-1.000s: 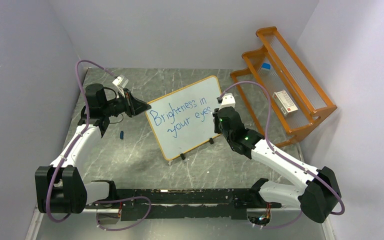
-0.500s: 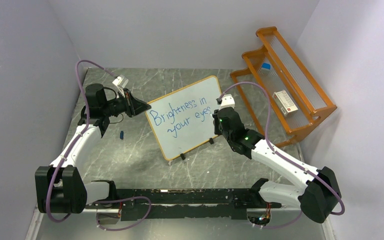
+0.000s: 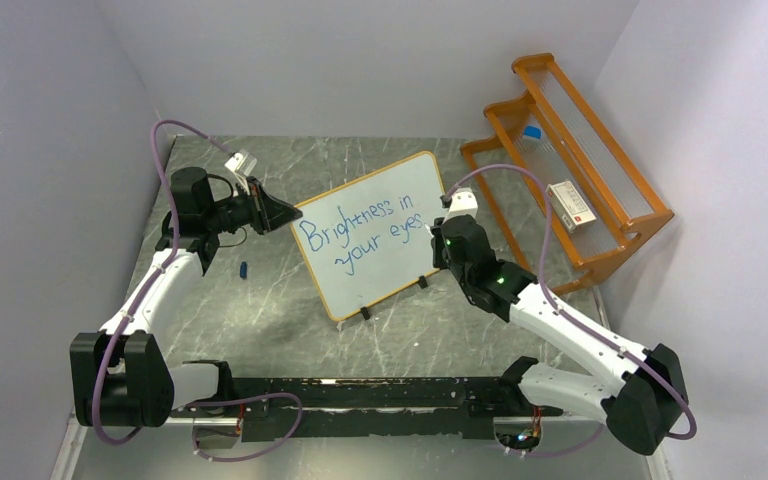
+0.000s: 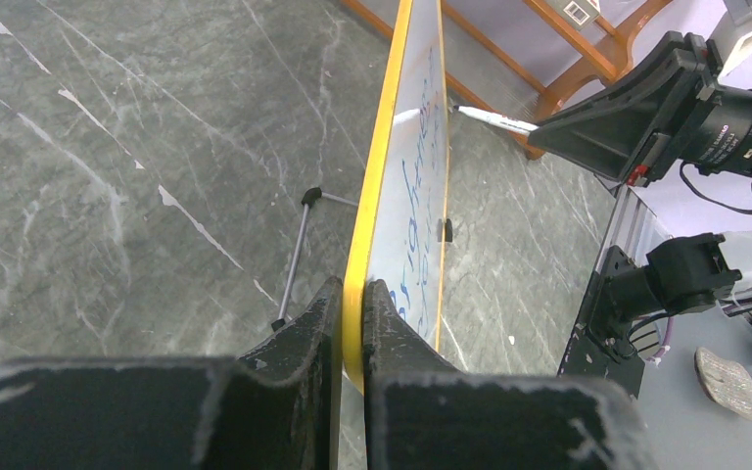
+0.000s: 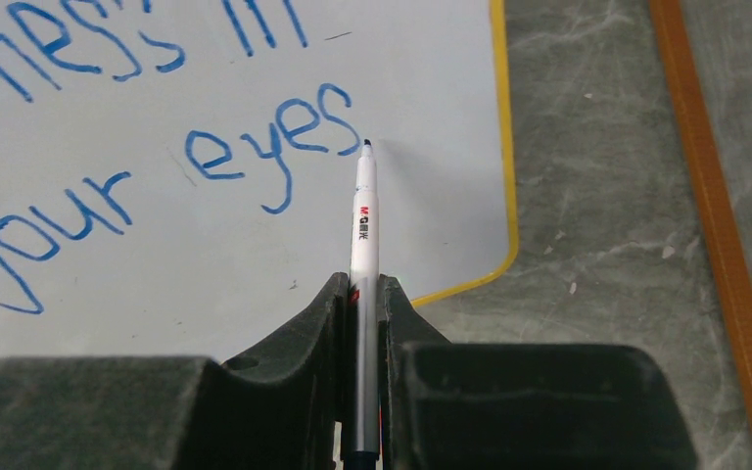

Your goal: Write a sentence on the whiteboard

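Note:
The whiteboard (image 3: pixel 380 260) stands tilted on two black feet mid-table, with the blue sentence (image 3: pixel 360 228) "Brightness in your eyes" in two lines. My left gripper (image 3: pixel 287 214) is shut on the board's left edge; the left wrist view shows its jaws clamped on the yellow frame (image 4: pixel 372 196). My right gripper (image 3: pixel 438 240) is shut on a white marker (image 5: pixel 363 225). The marker's tip sits just right of the final "s" of the sentence (image 5: pixel 284 137), at or just off the board (image 5: pixel 421 196).
An orange wooden rack (image 3: pixel 570 170) stands at the right with a small box (image 3: pixel 568 205) and a blue-capped item (image 3: pixel 531 135). A small blue cap (image 3: pixel 244 269) lies on the table left of the board. Walls close in on both sides.
My right arm has shifted slightly right and back from the board, the wrist drawing away from the last letter. The left arm and board have not moved.

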Robot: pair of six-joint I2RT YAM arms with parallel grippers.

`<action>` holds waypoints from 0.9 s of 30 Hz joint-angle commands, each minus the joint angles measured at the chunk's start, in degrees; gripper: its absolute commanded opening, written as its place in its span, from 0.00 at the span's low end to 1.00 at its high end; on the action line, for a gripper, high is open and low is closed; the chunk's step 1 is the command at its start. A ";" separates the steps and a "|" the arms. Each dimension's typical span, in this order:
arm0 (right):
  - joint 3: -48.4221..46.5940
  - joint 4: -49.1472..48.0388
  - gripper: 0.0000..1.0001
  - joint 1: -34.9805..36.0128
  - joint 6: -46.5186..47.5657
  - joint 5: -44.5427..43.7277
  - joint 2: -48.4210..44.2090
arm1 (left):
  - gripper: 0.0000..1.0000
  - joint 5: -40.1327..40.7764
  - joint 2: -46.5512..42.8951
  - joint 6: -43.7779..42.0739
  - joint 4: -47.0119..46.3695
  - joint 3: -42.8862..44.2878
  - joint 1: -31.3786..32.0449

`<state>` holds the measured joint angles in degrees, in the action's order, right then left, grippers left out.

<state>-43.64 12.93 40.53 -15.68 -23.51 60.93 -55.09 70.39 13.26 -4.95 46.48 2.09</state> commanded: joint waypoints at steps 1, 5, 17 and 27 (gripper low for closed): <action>0.36 1.23 0.00 -0.89 -1.49 -4.54 -0.61 | 0.05 5.46 2.76 -4.12 7.93 -2.01 1.36; 0.73 0.00 0.00 -1.37 -1.56 -4.04 -0.22 | 0.05 5.57 2.73 -4.20 8.03 -2.01 1.34; 0.12 -2.49 0.00 -1.89 -0.60 -1.33 2.24 | 0.05 5.52 2.82 -4.36 8.12 -1.97 1.34; -0.22 -3.77 0.00 -2.20 -0.24 -0.40 3.81 | 0.05 5.45 2.91 -4.38 8.20 -1.87 1.34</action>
<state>-43.44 11.40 38.94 -16.43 -24.58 64.07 -55.07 70.41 13.23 -4.91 46.48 2.09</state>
